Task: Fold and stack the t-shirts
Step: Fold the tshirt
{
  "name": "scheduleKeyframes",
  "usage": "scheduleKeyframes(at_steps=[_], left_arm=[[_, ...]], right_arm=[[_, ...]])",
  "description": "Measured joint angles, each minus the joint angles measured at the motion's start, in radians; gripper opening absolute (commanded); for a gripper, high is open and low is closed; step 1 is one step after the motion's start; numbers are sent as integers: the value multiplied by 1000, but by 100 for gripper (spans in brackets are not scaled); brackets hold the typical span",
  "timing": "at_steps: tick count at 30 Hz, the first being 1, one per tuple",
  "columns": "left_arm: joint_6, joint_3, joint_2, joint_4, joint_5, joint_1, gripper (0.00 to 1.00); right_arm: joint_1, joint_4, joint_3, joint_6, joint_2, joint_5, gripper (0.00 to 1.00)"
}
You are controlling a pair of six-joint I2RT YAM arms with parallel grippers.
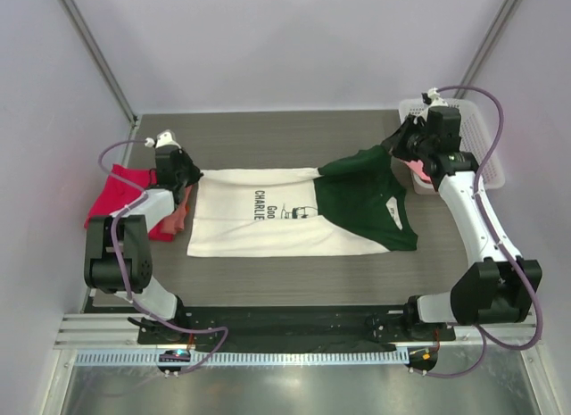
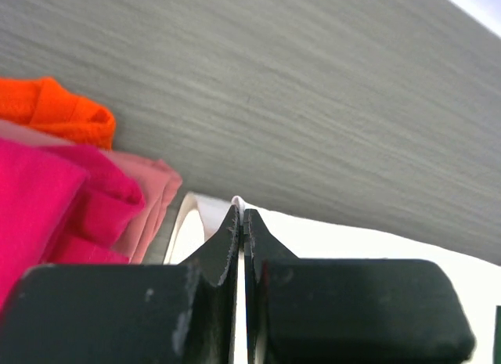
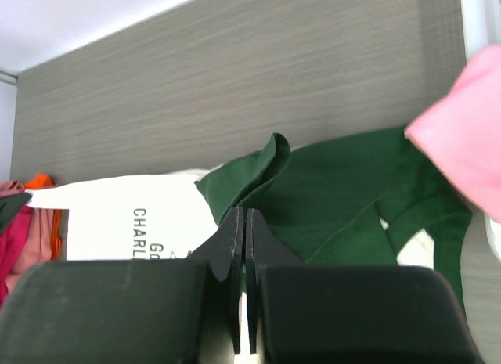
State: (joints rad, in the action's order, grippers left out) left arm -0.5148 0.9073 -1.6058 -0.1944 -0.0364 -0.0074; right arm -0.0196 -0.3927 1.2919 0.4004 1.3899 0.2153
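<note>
A cream-white t-shirt [image 1: 268,223] with dark green shoulders [image 1: 366,205] and black print lies spread across the middle of the table. My left gripper [image 1: 192,176] is shut on its white hem corner [image 2: 237,201], and the far edge runs taut from there. My right gripper [image 1: 393,147] is shut on the green shoulder cloth [image 3: 313,192], lifted toward the basket. Folded red-pink [image 1: 120,194] and salmon [image 2: 149,200] t-shirts lie stacked at the left, beside the left gripper. A light pink t-shirt [image 3: 470,137] shows close at the right.
A white mesh basket [image 1: 477,152] stands at the back right, just behind my right gripper, with pink cloth [image 1: 419,171] in it. An orange cloth [image 2: 70,109] lies by the red stack. Side walls close in the table left and right.
</note>
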Motion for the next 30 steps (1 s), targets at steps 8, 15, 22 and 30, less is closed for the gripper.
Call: scheduleKeyframes(at_steps=[8, 15, 22, 30], left_arm=[[21, -96, 53, -48, 61, -5, 0], [29, -199, 166, -103, 74, -8, 0], [21, -306, 275, -134, 66, -8, 0], [-29, -409, 285, -159, 64, -8, 4]], right_arm=[[0, -26, -166, -1, -183, -4, 1], [0, -52, -315, 3, -347, -40, 1], [0, -84, -439, 43, -513, -79, 1], [0, -116, -625, 140, -741, -155, 1]])
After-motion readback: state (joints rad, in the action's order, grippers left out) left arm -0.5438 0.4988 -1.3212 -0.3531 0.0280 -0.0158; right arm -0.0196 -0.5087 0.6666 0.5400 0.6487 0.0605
